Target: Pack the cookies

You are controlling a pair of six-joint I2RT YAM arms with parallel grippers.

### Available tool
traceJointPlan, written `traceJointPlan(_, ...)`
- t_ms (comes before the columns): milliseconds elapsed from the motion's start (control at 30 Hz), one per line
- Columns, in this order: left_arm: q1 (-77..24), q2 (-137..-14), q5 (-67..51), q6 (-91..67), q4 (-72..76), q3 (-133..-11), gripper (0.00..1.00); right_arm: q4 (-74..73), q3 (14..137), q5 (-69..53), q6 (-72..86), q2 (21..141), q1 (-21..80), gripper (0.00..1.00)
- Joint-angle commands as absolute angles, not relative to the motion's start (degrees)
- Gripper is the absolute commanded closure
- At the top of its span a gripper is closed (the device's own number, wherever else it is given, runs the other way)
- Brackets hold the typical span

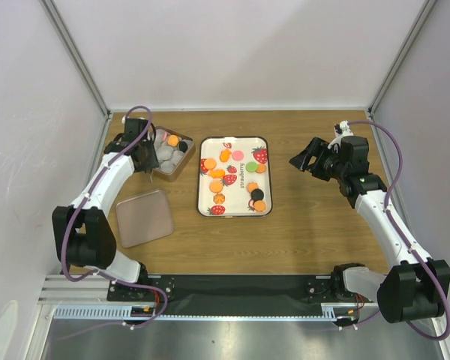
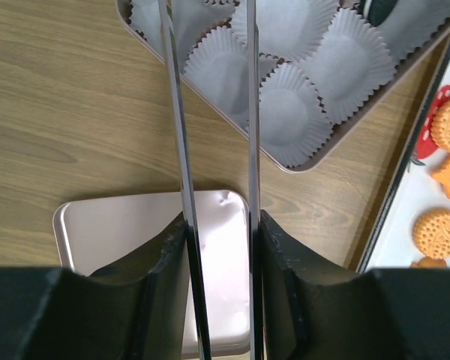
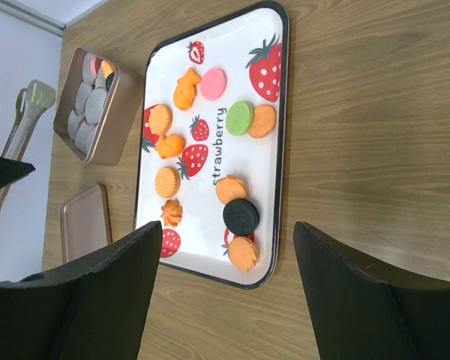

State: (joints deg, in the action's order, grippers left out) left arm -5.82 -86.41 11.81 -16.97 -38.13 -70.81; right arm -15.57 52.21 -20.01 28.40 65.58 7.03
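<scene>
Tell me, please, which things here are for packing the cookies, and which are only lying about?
For the job:
- cookies on the tray
- tin with paper cups
- tongs, held in the left end effector

Lying about:
- lid, flat on the table near the tin
- right end effector, open and empty

One tray [image 3: 266, 187], one tin [image 3: 112, 124], one lid [image 3: 82, 221], one pair of tongs [image 2: 178, 150]. On tray: eight orange cookies [image 3: 167, 181], one pink cookie [image 3: 213, 82], one green cookie [image 3: 239, 118], one black cookie [image 3: 241, 216].
</scene>
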Motion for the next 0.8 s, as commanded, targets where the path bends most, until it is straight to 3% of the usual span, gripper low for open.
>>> traceJointPlan(0, -4.7, -87.9, 11.3, -16.6, -35.4, -72.4, 0.59, -14.4, 53.4, -20.6, 27.9, 64.2, 7.2, 0.23)
traceJointPlan(767, -4.6, -92.5, 11.0, -16.0, -32.8, -71.8, 0.57, -14.3, 53.5, -20.4, 27.9, 64.9, 7.2, 0.23)
